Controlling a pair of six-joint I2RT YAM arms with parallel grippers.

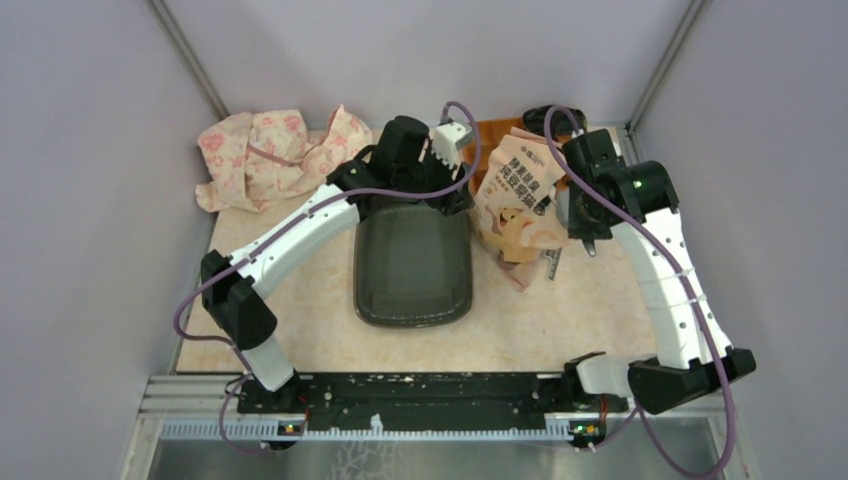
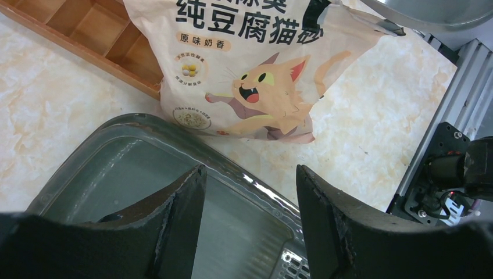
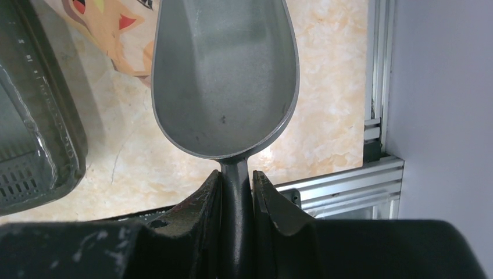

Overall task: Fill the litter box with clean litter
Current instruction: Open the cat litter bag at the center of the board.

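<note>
Scoop (image 3: 224, 75) first: your right gripper (image 3: 236, 192) has its fingers pinched narrow on the handle. The bowl runs straight out along their line, and it is bare, with no granules in it. It hangs over open table to the right of the litter box (image 1: 413, 265), not over it.

The litter box lies lengthwise away from the arm bases, and you can make out no clean litter on its floor. The printed bag (image 1: 515, 195) sits just beside the litter box's far right corner, between the box and the right arm, so the right arm is the nearer one to it. I judge the scoop must go to the bag before it swings left to the box.

Your left gripper (image 2: 250, 186) hovers above the litter box's far end, fingers spread wide with nothing between them.

Hidden: the bag's mouth. The right wrist covers it from above and the left wrist view cuts it off, so you cannot tell whether it is open.
</note>
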